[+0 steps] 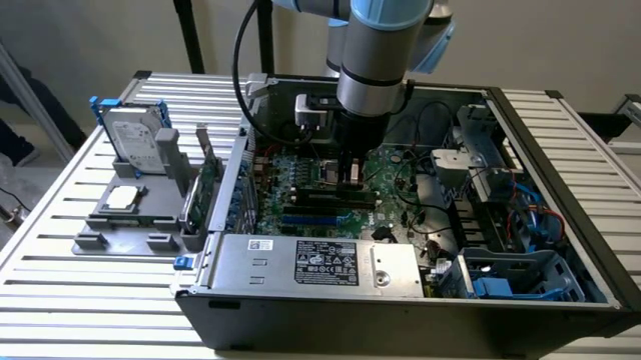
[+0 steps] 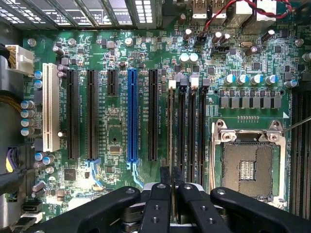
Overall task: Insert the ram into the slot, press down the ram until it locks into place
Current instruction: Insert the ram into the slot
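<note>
In the exterior view, an open computer case (image 1: 561, 187) lies on the slatted desk (image 1: 90, 300). The arm (image 1: 373, 67) reaches straight down into it, and its jaws stand over the black memory sockets (image 1: 331, 199) in the middle of the motherboard (image 1: 401, 169). A grey fixture (image 1: 120, 221) at the exterior view's left, outside the case, carries a hard drive (image 1: 135, 142) and an upright expansion card (image 1: 209, 180). A labelled metal box (image 1: 320, 259) fills the near side of the case.

In the wrist view, four long memory sockets run side by side between the CPU socket (image 2: 248, 167) and the expansion slots, the blue slot (image 2: 131, 116) among the latter. The ram (image 2: 171, 131) shows edge-on as a thin pale line. It stands in the slot (image 2: 171, 89), the outermost of the four, on the side away from the CPU socket. The fingertips (image 2: 165, 175) are drawn close together with the ram's top edge between them, so the jaws appear to pinch the ram near one end.

By my judgement the insertion is done or nearly so, since the stick lines up with the slot along its whole visible length. Whether it is fully seated, and whether the pale latch at the far end has snapped shut, I cannot tell. The pressing and locking therefore count as unconfirmed.
</note>
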`<state>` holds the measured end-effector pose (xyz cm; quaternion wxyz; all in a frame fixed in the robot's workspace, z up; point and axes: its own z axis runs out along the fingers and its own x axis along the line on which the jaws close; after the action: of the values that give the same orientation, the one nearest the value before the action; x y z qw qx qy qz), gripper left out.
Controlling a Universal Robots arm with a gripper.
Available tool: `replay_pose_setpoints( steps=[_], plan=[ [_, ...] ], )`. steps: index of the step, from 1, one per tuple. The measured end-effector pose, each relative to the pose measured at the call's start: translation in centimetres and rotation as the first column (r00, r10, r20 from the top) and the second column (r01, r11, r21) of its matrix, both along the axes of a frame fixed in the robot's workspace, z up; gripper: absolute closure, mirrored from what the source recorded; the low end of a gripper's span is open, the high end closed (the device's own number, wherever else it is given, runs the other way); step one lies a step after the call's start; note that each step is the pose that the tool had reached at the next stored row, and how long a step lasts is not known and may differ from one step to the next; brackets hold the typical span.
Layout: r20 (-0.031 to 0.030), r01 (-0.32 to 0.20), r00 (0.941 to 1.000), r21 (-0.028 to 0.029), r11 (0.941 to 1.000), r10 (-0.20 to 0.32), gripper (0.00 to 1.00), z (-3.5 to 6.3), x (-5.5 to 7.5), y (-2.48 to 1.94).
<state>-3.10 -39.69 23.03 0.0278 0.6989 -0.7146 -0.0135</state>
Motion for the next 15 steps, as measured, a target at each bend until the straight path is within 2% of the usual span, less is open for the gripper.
replay_pose_setpoints(
  steps=[3, 4, 7, 15],
  plan=[
    [0.0001, 0.0, 1.0, -0.0007, 1.0, 0.0, 0.87, -0.04, 0.0, 0.11],
    [0.0009, 0.0, 1.0, 0.0009, 1.0, 0.0, 0.87, -0.12, 0.0, 0.19],
    [0.0002, 0.0, 1.0, -0.0015, 1.0, 0.0, 0.87, -0.1, 0.0, 0.34],
    [0.0002, 0.0, 1.0, -0.0038, 1.0, 0.0, 0.87, -0.37, 0.0, 0.39]
  ],
)
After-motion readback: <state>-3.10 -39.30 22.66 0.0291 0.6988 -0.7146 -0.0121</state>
